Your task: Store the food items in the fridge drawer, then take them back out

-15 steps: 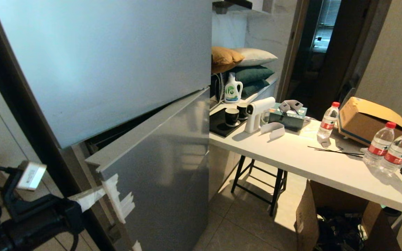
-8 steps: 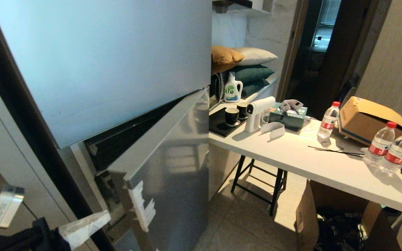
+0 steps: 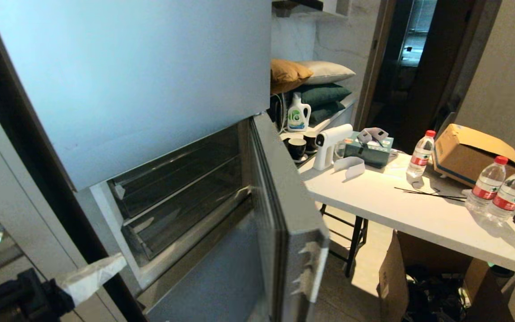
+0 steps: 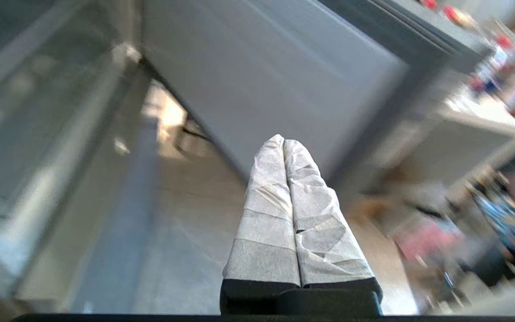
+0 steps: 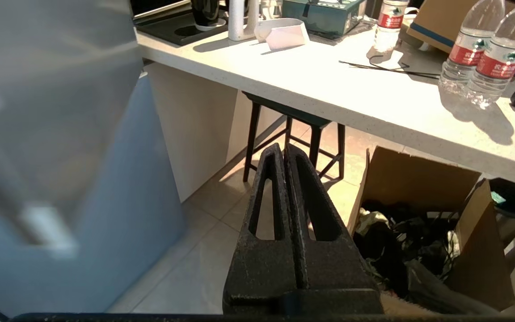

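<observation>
With its tape-wrapped fingers point(image 4: 264, 210) pressed flat together and nothing between them, the left gripper point(image 3: 90, 278) sits at about 8 o'clock in the head view, low beside the fridge frame and touching nothing that can be made out. From the left wrist view the same gripper point(image 4: 283, 145) points toward the blurred inner face of the lower fridge door point(image 4: 257, 85), apart from it.

That lower fridge door point(image 3: 291, 210) stands swung partly open at about 6 o'clock, its edge with white tape scraps turned toward the camera. Behind it, at about 8 o'clock from the picture's centre, the opened compartment shows the fridge drawer point(image 3: 181, 201), dark and transparent, pushed in; what lies inside cannot be told. The upper fridge door point(image 3: 128, 76) at 11 o'clock is closed.

The right gripper point(image 5: 283, 154) has its black fingers closed on nothing, hanging over the tiled floor point(image 5: 204, 250) near a black stool point(image 5: 293, 134) and an open cardboard box point(image 5: 418, 179).

At 3 o'clock the white bench point(image 3: 400, 205) carries water bottles point(image 3: 420, 154), a white spray gun point(image 3: 329, 143), a teal tissue box point(image 3: 369, 150), black cups point(image 3: 297, 148) and a brown carton point(image 3: 467, 152). The open door's edge stands between the fridge compartment and the bench. No potato or pepper shows in any view.
</observation>
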